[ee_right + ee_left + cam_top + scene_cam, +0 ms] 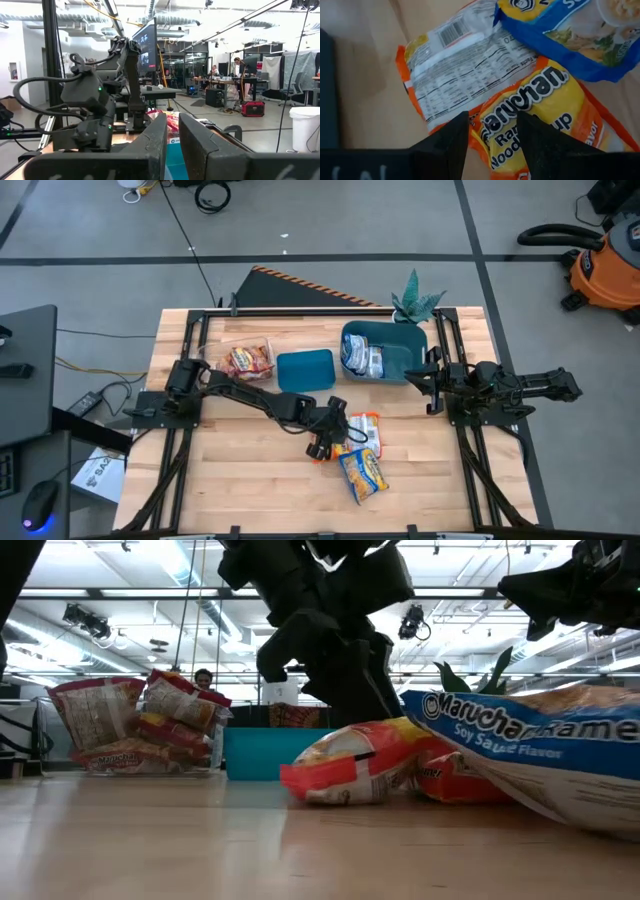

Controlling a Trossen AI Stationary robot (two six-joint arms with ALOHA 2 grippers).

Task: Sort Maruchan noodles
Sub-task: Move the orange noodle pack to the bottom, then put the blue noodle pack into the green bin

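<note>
Hovering spread, left pincer (492, 132) partly hides orange noodle packet (530, 115); right pincer nearly closed.

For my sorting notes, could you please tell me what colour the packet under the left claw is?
Orange and yellow packet, clearest in the left wrist view.

Three Maruchan noodle packets (360, 458) lie flat together on the worktop just beneath the left tool (492, 132): an orange-yellow one directly under it, another label-down beside, a blue one beyond.
</note>
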